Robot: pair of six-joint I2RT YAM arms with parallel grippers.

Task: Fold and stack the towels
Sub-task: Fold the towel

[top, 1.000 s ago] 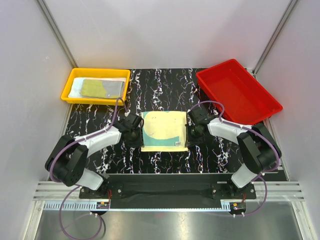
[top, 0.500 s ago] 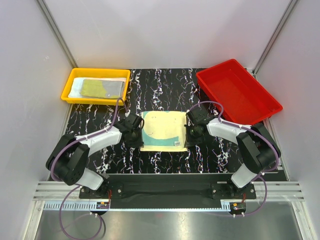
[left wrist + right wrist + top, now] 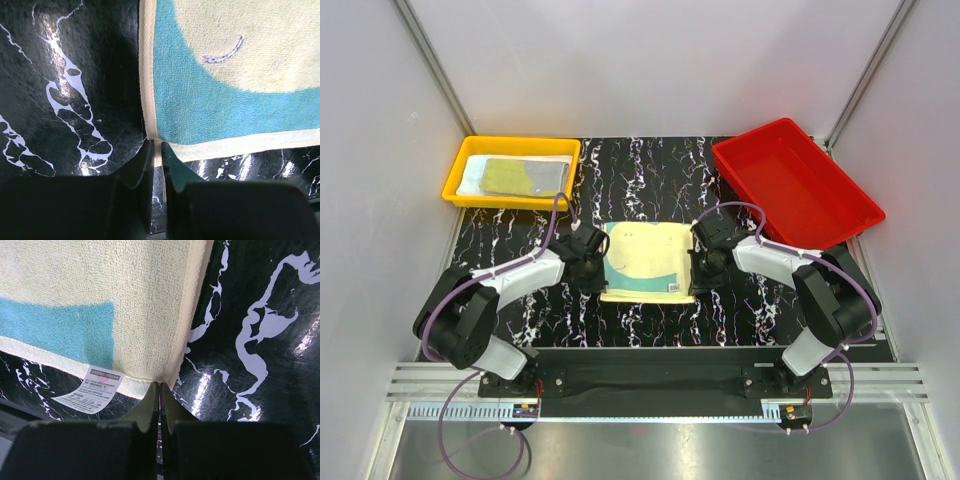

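Both arms reach inward and low at mid-frame; the left gripper (image 3: 157, 146) has its jaws narrow, pinching the lower-left corner hem of the towel (image 3: 645, 255); the right gripper (image 3: 160, 385) is clamped tight on its lower-right corner; the towel lies flat at centre; the yellow tray (image 3: 455, 181), upper left, holds folded towels (image 3: 525, 177); the red tray (image 3: 790, 185) sits upper right.

On table (image 3: 640, 175) centre lies flat towel (image 3: 648, 262); far-L tray (image 3: 456, 182) holds stacked towels (image 3: 520, 177), far-R tray (image 3: 790, 190) opposite.
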